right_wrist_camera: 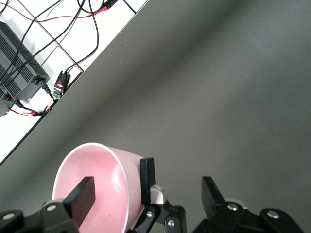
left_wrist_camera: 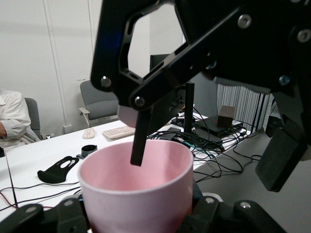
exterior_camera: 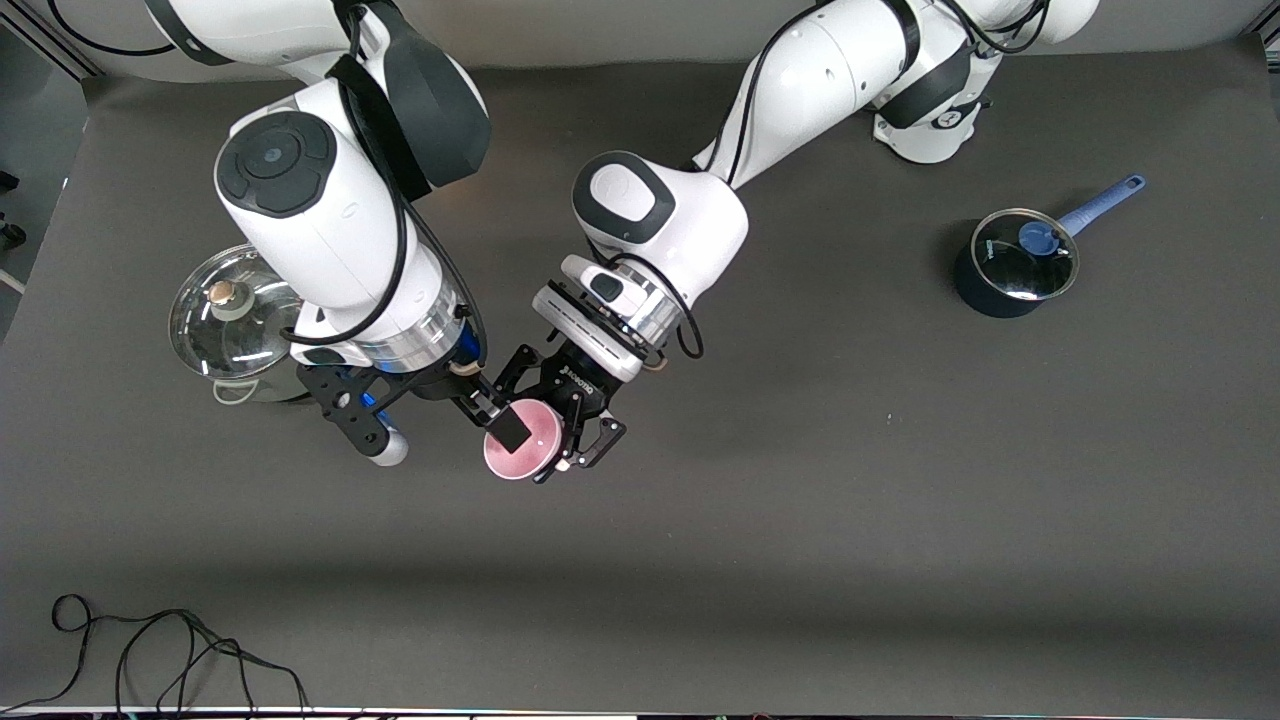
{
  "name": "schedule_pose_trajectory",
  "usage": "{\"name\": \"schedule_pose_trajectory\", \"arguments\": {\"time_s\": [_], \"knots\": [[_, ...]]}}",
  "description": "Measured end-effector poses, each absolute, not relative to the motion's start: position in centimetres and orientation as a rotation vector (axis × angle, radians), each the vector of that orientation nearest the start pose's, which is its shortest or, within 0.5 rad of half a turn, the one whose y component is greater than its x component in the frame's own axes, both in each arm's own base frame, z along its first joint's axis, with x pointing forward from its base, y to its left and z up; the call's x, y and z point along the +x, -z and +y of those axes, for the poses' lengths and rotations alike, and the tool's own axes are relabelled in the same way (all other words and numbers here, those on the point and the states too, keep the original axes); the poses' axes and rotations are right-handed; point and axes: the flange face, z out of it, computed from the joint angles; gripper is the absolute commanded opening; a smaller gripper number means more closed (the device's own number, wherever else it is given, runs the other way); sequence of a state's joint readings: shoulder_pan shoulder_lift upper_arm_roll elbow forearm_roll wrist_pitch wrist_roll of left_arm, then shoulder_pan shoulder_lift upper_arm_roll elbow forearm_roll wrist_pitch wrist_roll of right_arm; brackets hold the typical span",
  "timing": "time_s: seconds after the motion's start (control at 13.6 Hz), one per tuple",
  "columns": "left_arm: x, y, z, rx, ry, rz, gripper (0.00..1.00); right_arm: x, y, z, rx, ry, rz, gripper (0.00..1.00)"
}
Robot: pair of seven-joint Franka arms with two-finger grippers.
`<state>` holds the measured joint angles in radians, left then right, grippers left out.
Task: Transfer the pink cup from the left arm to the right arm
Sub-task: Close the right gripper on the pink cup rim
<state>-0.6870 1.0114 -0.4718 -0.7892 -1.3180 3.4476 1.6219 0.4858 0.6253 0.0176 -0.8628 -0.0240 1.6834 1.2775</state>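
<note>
The pink cup (exterior_camera: pixel 535 432) is held above the middle of the table, its mouth turned up. My left gripper (exterior_camera: pixel 527 448) is shut on the cup's outer wall, and its linkage fingers clasp the cup (left_wrist_camera: pixel 136 189) low in the left wrist view. My right gripper (exterior_camera: pixel 495 418) is open at the cup's rim. One of its fingers (right_wrist_camera: pixel 82 199) hangs inside the cup (right_wrist_camera: pixel 104 184). Its other finger (right_wrist_camera: pixel 211 194) stands outside the cup, clear of the wall. A left finger (right_wrist_camera: pixel 147 177) presses the wall between them.
A steel pot with a glass lid (exterior_camera: pixel 235 320) stands at the right arm's end, partly under that arm. A dark saucepan with a lid and blue handle (exterior_camera: pixel 1015 265) stands at the left arm's end. A black cable (exterior_camera: pixel 150 650) lies by the table's front edge.
</note>
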Motion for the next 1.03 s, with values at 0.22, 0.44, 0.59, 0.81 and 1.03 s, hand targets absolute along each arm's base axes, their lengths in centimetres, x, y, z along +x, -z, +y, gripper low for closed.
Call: {"name": "schedule_pose_trajectory", "arguments": {"time_s": [0.22, 0.44, 0.59, 0.81, 1.03], "knots": [[58.09, -42.19, -54.13, -2.715, 2.186, 0.945, 0.0, 64.69, -56.93, 34.69, -2.773, 0.213, 1.137, 0.87], [58.09, -42.19, -54.13, -2.715, 2.186, 0.945, 0.0, 64.63, -57.02, 34.65, -2.777, 0.211, 1.139, 0.76], [58.09, -42.19, -54.13, -2.715, 2.186, 0.945, 0.0, 64.56, -57.06, 34.69, -2.779, 0.209, 1.138, 0.67], [58.08, -42.19, -54.14, -2.715, 2.186, 0.945, 0.0, 64.39, -57.07, 34.97, -2.783, 0.207, 1.132, 0.49], [58.08, -42.19, -54.14, -2.715, 2.186, 0.944, 0.0, 64.34, -57.1, 35.04, -2.783, 0.207, 1.13, 0.34]]}}
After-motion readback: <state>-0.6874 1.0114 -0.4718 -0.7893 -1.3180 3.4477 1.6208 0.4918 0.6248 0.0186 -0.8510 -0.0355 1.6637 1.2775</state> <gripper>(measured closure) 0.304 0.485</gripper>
